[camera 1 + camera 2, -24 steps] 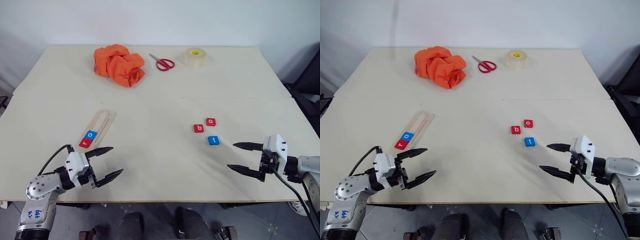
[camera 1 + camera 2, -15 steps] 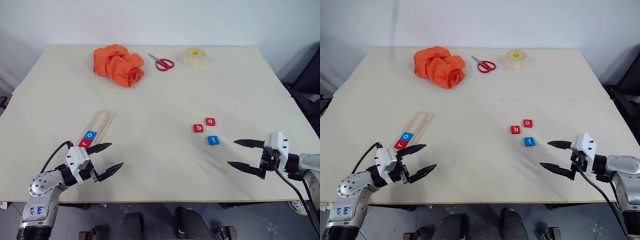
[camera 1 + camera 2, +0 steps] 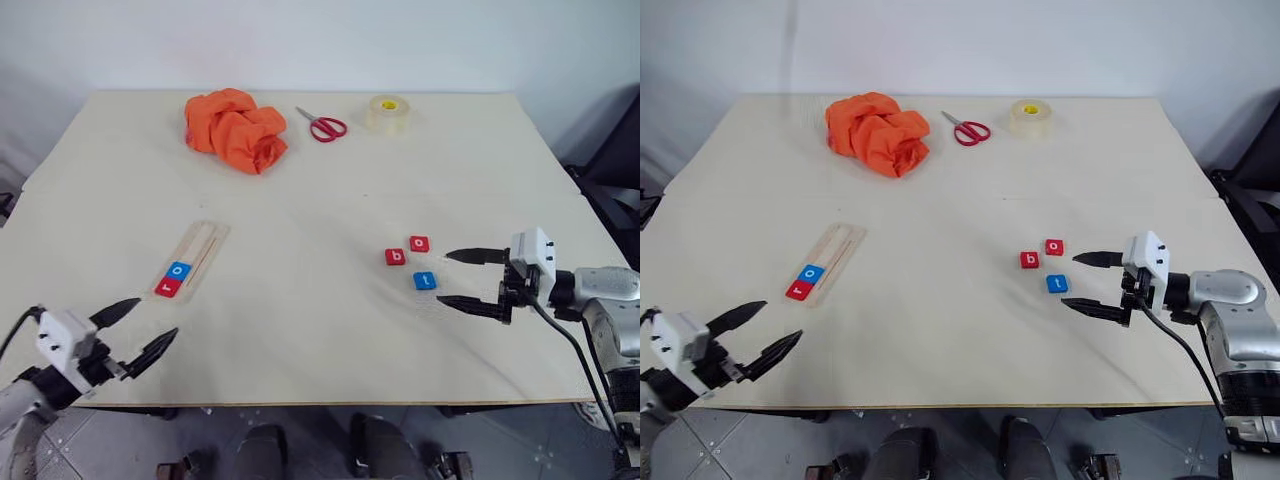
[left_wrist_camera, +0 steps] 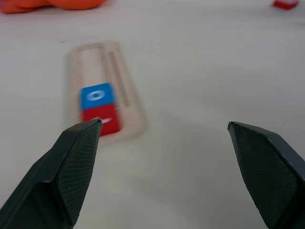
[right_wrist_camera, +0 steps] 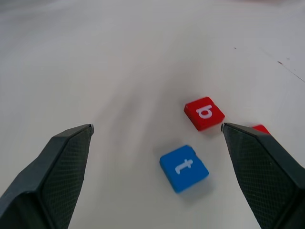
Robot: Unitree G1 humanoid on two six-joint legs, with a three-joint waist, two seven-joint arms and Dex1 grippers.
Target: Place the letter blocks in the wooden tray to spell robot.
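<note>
The wooden tray (image 3: 208,238) lies at an angle on the left of the table. A red r block (image 3: 168,287) and a blue o block (image 3: 180,270) sit side by side at its near end. Three loose blocks lie right of centre: red b (image 3: 396,257), red o (image 3: 419,243) and blue t (image 3: 425,281). My right gripper (image 3: 443,278) is open just right of the blue t (image 5: 184,168), touching nothing. My left gripper (image 3: 157,317) is open and empty near the table's front left edge, short of the tray (image 4: 114,71).
An orange cloth (image 3: 235,128), red-handled scissors (image 3: 323,124) and a roll of tape (image 3: 387,113) lie along the far side. A seam crosses the table (image 3: 300,330) behind the blocks. Its front edge runs just under my left gripper.
My left gripper has drawn back leftward to the near left corner, away from the tray. My right gripper has moved left and farther in, up to the loose blocks. Both stay open.
</note>
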